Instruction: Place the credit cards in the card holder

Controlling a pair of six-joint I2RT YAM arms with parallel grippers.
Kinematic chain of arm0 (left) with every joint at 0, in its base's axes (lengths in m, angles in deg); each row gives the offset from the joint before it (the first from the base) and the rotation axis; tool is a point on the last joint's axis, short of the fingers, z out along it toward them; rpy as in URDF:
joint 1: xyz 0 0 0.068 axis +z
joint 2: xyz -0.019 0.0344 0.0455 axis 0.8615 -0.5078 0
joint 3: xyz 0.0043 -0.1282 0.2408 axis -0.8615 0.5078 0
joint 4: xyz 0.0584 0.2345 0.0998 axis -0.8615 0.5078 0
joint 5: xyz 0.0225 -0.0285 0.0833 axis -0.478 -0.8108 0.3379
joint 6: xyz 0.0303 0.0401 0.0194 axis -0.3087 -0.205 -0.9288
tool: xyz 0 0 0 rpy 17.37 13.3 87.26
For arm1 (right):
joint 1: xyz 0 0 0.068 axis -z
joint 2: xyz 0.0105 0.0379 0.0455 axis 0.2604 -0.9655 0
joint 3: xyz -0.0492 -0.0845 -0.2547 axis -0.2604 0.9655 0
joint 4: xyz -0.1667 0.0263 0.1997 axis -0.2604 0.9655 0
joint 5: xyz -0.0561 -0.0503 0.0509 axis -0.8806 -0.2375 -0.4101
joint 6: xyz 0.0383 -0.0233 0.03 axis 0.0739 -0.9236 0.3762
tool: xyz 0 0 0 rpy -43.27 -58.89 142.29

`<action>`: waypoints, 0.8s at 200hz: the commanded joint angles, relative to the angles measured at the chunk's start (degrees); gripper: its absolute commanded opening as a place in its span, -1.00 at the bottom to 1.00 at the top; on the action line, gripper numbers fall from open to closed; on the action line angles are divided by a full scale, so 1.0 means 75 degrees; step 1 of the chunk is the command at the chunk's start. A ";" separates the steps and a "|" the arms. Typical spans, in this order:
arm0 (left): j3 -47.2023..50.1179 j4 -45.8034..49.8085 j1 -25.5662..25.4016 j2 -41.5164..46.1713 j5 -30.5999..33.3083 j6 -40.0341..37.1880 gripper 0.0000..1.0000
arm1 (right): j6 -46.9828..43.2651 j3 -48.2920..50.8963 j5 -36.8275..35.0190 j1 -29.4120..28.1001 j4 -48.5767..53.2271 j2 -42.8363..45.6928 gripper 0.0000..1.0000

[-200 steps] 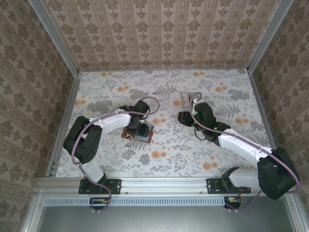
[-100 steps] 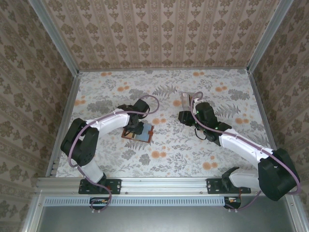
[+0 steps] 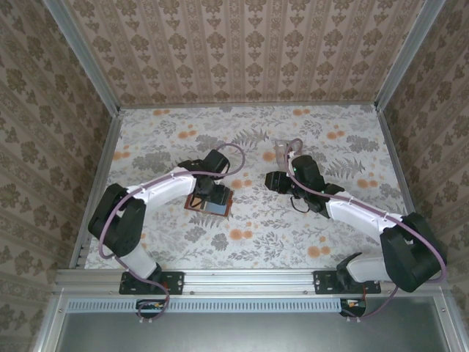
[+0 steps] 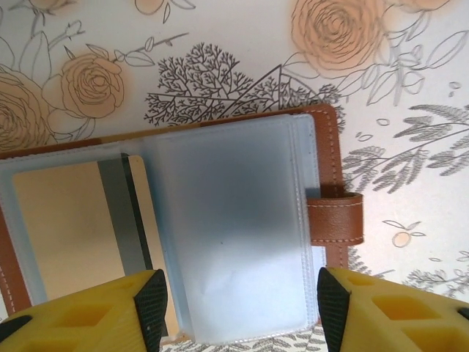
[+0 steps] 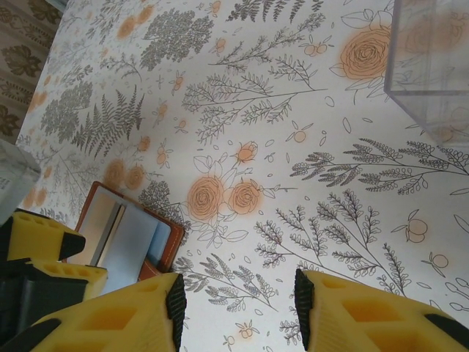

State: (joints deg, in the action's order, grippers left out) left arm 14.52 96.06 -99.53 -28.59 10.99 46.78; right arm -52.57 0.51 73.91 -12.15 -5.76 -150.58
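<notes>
The card holder [image 4: 327, 147] is laid open on the bench [image 4: 234, 37] with a tan card [image 4: 66, 220] seated in one sleeve, and the left claw [image 4: 240, 297] is held wide and empty just over it; loading is judged part done. The right claw [image 5: 238, 301] is likewise spread with nothing in it, near a clear box [image 5: 432, 59] whose contents cannot be made out. Another card must be found, gripped by its edge and slid into the free sleeve.

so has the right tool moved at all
Yes, a little to the left: the right tool is closer to the holder and sits further left of the clear box.
</notes>
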 commanded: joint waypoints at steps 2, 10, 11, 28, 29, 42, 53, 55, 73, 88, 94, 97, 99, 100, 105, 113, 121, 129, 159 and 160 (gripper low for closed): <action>-0.0136 0.0315 -0.0015 -0.0262 0.0258 -0.0115 0.20 | -0.0014 -0.0294 0.0099 0.0035 0.0008 -0.0056 -0.06; -0.0136 0.0293 -0.0030 -0.0301 0.0246 -0.0108 0.22 | -0.0059 -0.0313 0.0061 0.0035 0.0060 -0.0058 -0.06; -0.0139 0.0292 -0.0034 -0.0303 0.0246 -0.0112 0.22 | -0.0062 -0.0316 0.0059 0.0029 0.0066 -0.0052 -0.06; -0.0181 0.0218 -0.0105 -0.0441 0.0155 -0.0096 0.26 | -0.0078 -0.0329 0.0000 0.0046 0.0067 -0.0075 -0.06; -0.0191 0.0213 -0.0113 -0.0449 0.0142 -0.0095 0.26 | -0.0077 -0.0330 -0.0001 0.0046 0.0070 -0.0078 -0.06; -0.0231 0.0130 -0.0189 -0.0580 0.0014 -0.0125 0.27 | -0.0044 -0.0354 -0.0001 0.0047 0.0040 -0.0123 -0.06; -0.0255 0.0080 -0.0257 -0.0677 -0.0035 -0.0134 0.28 | -0.0030 -0.0388 0.0019 0.0047 0.0026 -0.0186 -0.06; -0.0275 0.0077 -0.0266 -0.0712 -0.0038 -0.0130 0.28 | -0.0030 -0.0398 0.0021 0.0047 0.0024 -0.0195 -0.06; -0.0327 0.0120 -0.0324 -0.0828 0.0032 -0.0090 0.28 | -0.0030 -0.0459 0.0051 0.0046 0.0050 -0.0280 -0.06; -0.0343 0.0194 -0.0330 -0.0897 0.0164 -0.0036 0.28 | -0.0040 -0.0459 0.0052 0.0046 0.0058 -0.0314 -0.06; -0.0344 0.0220 -0.0320 -0.0912 0.0216 -0.0015 0.27 | -0.0042 -0.0459 0.0035 0.0045 0.0062 -0.0327 -0.06; -0.0350 0.0239 -0.0312 -0.0923 0.0251 -0.0006 0.27 | -0.0042 -0.0459 0.0034 0.0047 0.0062 -0.0327 -0.06; -0.0348 0.0257 -0.0318 -0.0926 0.0273 -0.0001 0.26 | -0.0042 -0.0459 0.0034 0.0047 0.0062 -0.0327 -0.06; -0.0350 0.0262 -0.0319 -0.0926 0.0283 0.0006 0.26 | -0.0042 -0.0459 0.0028 0.0047 0.0067 -0.0327 -0.06; -0.0352 0.0294 -0.0309 -0.0926 0.0339 0.0014 0.25 | -0.0042 -0.0459 0.0022 0.0047 0.0067 -0.0332 -0.06; -0.0332 0.0319 -0.0297 -0.0921 0.0396 0.0027 0.22 | -0.0042 -0.0448 0.0022 0.0052 0.0072 -0.0327 -0.06; -0.0324 0.0325 -0.0271 -0.0903 0.0409 0.0030 0.19 | -0.0036 -0.0442 0.0018 0.0058 0.0073 -0.0316 -0.06; -0.0324 0.0336 -0.0256 -0.0875 0.0381 0.0011 0.17 | -0.0042 -0.0436 0.0016 0.0053 0.0073 -0.0316 -0.06; -0.0306 0.0342 -0.0226 -0.0755 0.0219 -0.0037 0.15 | -0.0065 -0.0442 0.0022 0.0069 0.0108 -0.0327 -0.06; -0.0306 0.0340 -0.0226 -0.0747 0.0209 -0.0041 0.15 | -0.0065 -0.0439 0.0022 0.0070 0.0102 -0.0327 -0.06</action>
State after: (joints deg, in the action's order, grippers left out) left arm 13.12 96.68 -101.76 -34.89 12.56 46.80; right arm -52.79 -1.29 73.87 -12.11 -5.65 -152.48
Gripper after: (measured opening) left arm 0.583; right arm 0.470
